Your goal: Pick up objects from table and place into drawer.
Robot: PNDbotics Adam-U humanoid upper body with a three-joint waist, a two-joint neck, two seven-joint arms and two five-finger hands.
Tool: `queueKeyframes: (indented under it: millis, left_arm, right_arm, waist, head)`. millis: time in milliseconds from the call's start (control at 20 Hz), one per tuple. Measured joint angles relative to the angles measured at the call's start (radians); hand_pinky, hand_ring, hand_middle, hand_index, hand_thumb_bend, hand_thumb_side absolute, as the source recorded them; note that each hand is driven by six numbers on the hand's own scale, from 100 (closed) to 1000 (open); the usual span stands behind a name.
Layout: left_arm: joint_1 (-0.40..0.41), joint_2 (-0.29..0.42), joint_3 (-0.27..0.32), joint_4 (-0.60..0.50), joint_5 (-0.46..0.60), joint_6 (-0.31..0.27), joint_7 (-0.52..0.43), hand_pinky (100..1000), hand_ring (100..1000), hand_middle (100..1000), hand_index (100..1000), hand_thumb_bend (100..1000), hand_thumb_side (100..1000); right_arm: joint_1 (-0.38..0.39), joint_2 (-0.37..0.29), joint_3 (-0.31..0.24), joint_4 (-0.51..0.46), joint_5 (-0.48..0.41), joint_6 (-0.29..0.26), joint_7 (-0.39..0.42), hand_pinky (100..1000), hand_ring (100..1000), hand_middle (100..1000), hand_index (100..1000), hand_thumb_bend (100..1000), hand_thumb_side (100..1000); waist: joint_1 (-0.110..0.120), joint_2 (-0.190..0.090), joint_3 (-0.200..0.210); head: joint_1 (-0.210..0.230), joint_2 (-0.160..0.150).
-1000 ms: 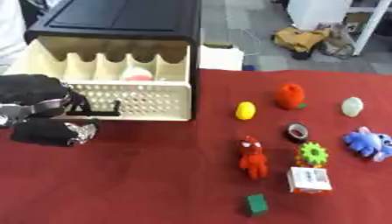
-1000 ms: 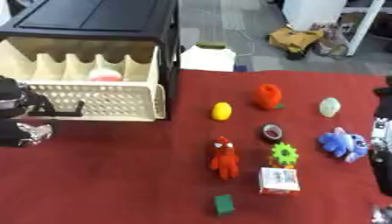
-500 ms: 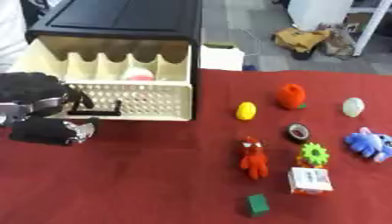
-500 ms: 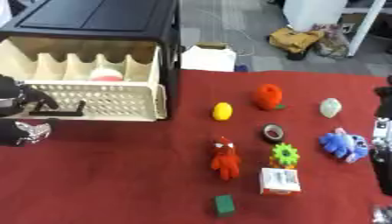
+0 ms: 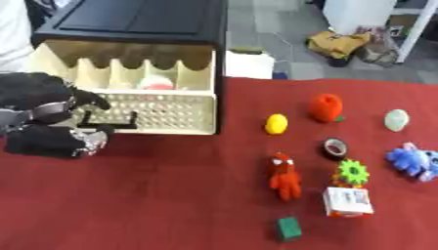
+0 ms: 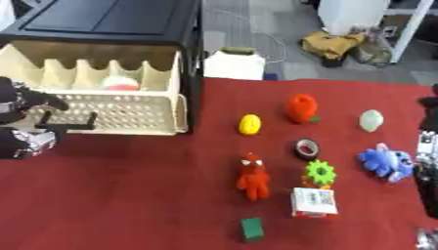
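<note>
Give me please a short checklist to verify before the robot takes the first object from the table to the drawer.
1. Drawer pulled out of the black cabinet: ok, it stands open.
2. Room in the drawer: ok, only one red and white thing shows inside.
3. Left hand free: ok, its fingers are open beside the black drawer handle.
4. Right hand ready: cannot tell, only a dark part shows at the right edge of the right eye view.
5. Objects apart enough to pick: ok for the yellow object and the red figure; the green gear sits close to the small box.
</note>
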Motion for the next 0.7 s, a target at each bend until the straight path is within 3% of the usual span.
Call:
queueKeyframes:
  millis: [500,700]
  left_arm:
    - [-0.004,0.003,0.082,-0.018,0.073,0.009,0.040,100,100,100,899,100,1000]
    - [-0.009,-0.020,0.133,-0.019,0.133,0.010,0.130,100,100,100,871,192,1000]
  right_arm:
    - [0.001,0.000,0.000,0.000,0.000,0.002,-0.009,713,714,620,808,100,870]
    - [0.005,0.000,-0.001,0.000,0.000,0.003,-0.012,713,715,622,808,100,872]
  waist:
    - [0.000,-0.006,0.006]
    - [-0.002,-0.010,0.008]
  head:
    - [-0.004,0.001]
    - [-0.010,0.002]
